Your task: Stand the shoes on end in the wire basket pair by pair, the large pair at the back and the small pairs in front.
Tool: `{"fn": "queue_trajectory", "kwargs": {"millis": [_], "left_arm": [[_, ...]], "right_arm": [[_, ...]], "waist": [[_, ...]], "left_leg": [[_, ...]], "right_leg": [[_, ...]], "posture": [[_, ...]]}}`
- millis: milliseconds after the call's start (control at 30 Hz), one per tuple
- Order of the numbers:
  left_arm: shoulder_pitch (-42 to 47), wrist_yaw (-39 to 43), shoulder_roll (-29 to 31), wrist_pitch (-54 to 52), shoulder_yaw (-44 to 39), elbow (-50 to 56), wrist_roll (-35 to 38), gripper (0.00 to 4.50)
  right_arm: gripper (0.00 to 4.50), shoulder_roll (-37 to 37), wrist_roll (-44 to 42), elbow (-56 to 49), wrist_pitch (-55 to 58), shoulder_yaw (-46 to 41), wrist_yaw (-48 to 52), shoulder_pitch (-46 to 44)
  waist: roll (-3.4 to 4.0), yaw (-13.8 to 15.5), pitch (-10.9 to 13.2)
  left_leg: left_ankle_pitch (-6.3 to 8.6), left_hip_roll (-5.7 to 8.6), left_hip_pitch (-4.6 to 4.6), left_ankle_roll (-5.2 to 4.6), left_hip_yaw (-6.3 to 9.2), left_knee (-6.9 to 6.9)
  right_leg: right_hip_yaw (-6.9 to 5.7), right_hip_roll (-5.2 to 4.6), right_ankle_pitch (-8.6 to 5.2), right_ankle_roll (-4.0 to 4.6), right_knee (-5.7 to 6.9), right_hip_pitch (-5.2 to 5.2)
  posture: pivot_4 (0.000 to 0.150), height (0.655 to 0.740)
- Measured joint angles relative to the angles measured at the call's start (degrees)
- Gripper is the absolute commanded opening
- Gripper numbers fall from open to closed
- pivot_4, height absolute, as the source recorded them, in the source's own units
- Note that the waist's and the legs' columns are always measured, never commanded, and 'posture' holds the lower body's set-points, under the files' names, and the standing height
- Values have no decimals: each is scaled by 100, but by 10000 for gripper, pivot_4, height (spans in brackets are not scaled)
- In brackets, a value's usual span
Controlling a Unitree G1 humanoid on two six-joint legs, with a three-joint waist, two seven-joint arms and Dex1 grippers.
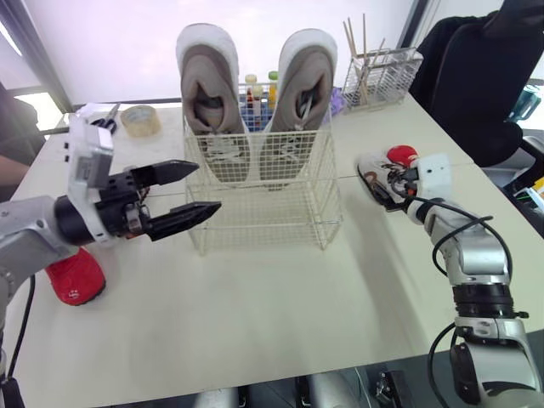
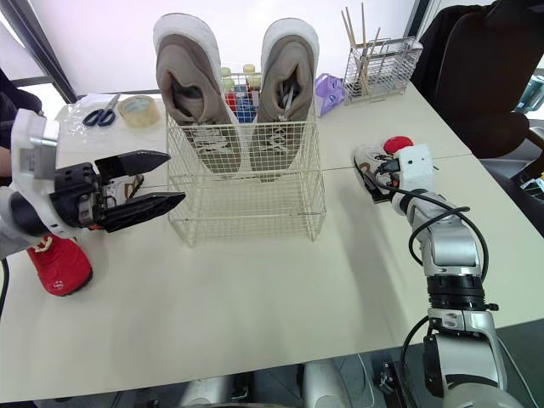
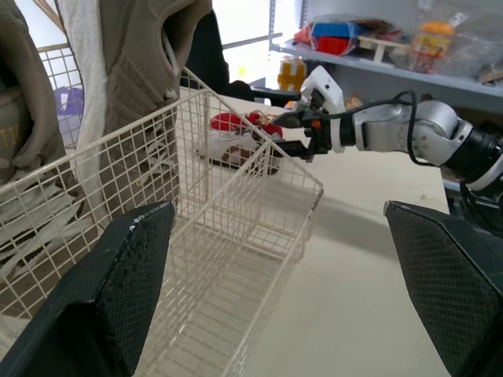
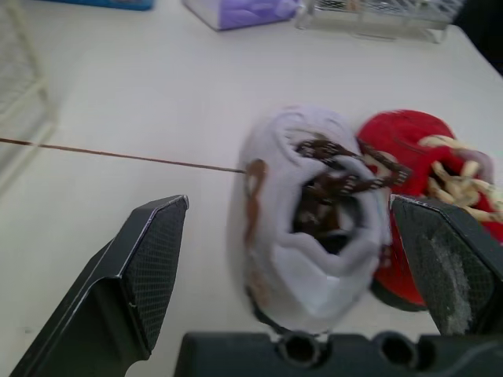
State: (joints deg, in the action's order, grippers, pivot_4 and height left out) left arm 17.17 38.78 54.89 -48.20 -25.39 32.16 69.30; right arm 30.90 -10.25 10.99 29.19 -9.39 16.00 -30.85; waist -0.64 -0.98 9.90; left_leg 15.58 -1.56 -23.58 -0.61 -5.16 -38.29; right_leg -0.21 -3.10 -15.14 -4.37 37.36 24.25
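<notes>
- Large beige shoes [image 1: 208,93] stand on end, heels up, side by side against the back wall of the wire basket [image 1: 263,221]; the basket's front part holds nothing.
- The basket sits mid-table [image 1: 280,323].
- A small white shoe [image 4: 310,212] and a small red shoe [image 4: 424,177] lie touching near the table's right edge.
- The right gripper [image 4: 291,206] is spread wide, one finger on each side of the white shoe, gripping nothing.
- Another red shoe [image 2: 58,263] lies by the left edge.
- The left gripper [image 1: 208,187] hovers with its fingers apart and empty, just off the basket's front left corner.
</notes>
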Motion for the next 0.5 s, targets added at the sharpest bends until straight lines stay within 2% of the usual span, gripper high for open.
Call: {"fn": "queue_trajectory", "kwargs": {"millis": [500], "left_arm": [[-3,-300,-19,14,110,108,-8,44110]], "right_arm": [[45000,-254,104,1346,-405,25,136,-476]], "waist": [[0,-13,0]], "left_leg": [[-5,-17,2,10,0,6]], "right_leg": [[11,31,1,-1,-2,3]], "posture": [[1500,7400]]}}
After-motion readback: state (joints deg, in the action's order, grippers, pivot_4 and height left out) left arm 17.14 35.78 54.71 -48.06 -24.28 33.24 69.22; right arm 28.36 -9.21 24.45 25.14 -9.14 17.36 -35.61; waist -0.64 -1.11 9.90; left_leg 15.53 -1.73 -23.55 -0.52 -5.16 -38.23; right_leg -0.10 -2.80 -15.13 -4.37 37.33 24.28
